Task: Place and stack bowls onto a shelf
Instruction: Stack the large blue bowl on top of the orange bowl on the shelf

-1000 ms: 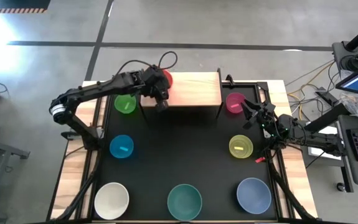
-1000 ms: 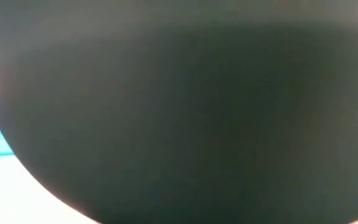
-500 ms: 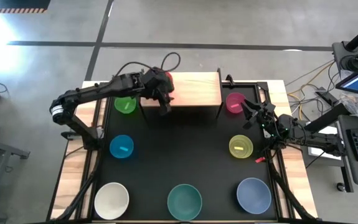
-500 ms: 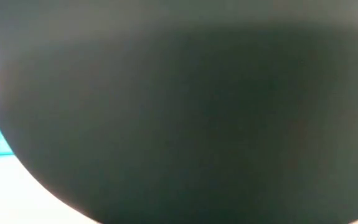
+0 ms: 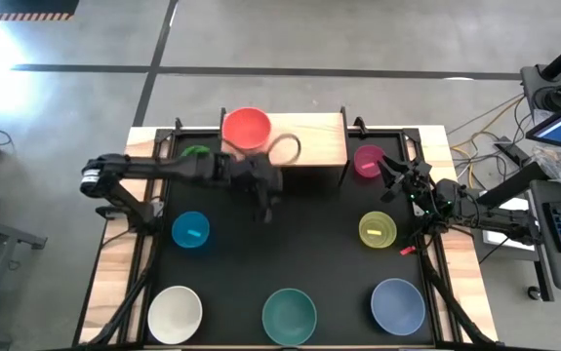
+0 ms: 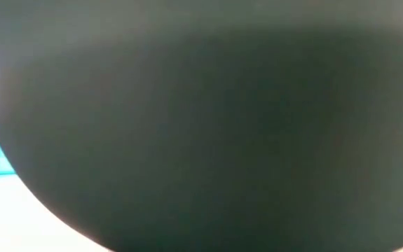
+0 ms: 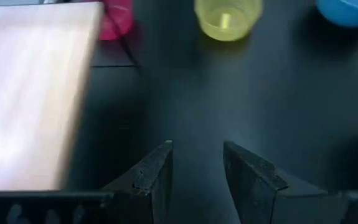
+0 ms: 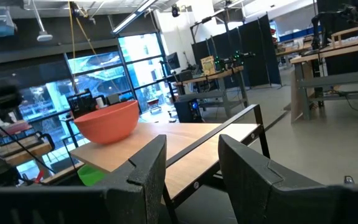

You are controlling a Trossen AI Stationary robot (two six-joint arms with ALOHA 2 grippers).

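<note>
Pulling back from the small light-wood shelf on black metal legs [image 5: 285,139], my left gripper [image 5: 264,207] now hangs over bare black tabletop [image 5: 290,244] just in front of it, jaws parted and holding nothing. A second ago those jaws were at the large red plastic bowl [image 5: 246,128]; that bowl now sits alone on the shelf's left end, close to the left edge. So the first bowl is placed and seven remain, by my reckoning.

My right gripper [image 5: 389,178] waits near the table's right side, beside the small pink plastic bowl [image 5: 368,159], fingers apart and empty, unmoved.

On the table are the small green bowl [image 5: 196,153], partly under my left arm, the small blue bowl [image 5: 190,230], the small yellow bowl [image 5: 377,229], and along the near edge the large cream white bowl [image 5: 175,313], large teal bowl [image 5: 290,314] and large slate blue bowl [image 5: 397,304].

Most of the shelf board, middle and right, lies free. The table's middle is open for travel.
</note>
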